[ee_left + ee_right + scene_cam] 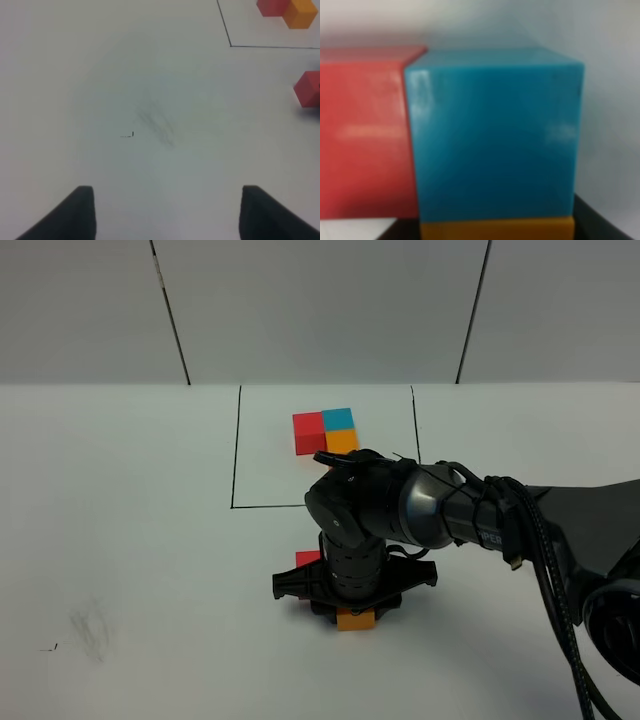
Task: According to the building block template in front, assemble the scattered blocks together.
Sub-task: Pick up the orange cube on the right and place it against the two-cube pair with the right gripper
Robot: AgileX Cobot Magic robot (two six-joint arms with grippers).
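Nearest the high camera, a faint grey smudge (92,628) and a tiny black mark (48,648) blemish the matte white table (120,490), and the left wrist view shows the left gripper (167,212) poised over that patch, its two dark fingers (72,212) spread wide with nothing between them. A little farther in, the right arm (450,510), a glossy black jointed limb trailing black cables (555,590), reaches across the middle and points straight down over the scattered blocks; white lettering on its forearm is too small to read beyond a few letters. Its wrist hides most of that group: only the orange cube (354,619) shows at the near edge and a corner of the red cube (307,558) at the left. The right gripper itself is hidden from above; its jaws are apart. Its wrist camera is filled by the smooth blue cube (495,135), flush against the red cube and with the orange cube at its other edge; whether the jaws grip any cube cannot be told. Beyond, inside a thin black drawn rectangle (236,450), sits the building block template (326,430), an L of red, blue and orange cubes. Pale wall panels (320,305) with dark seams close the scene.
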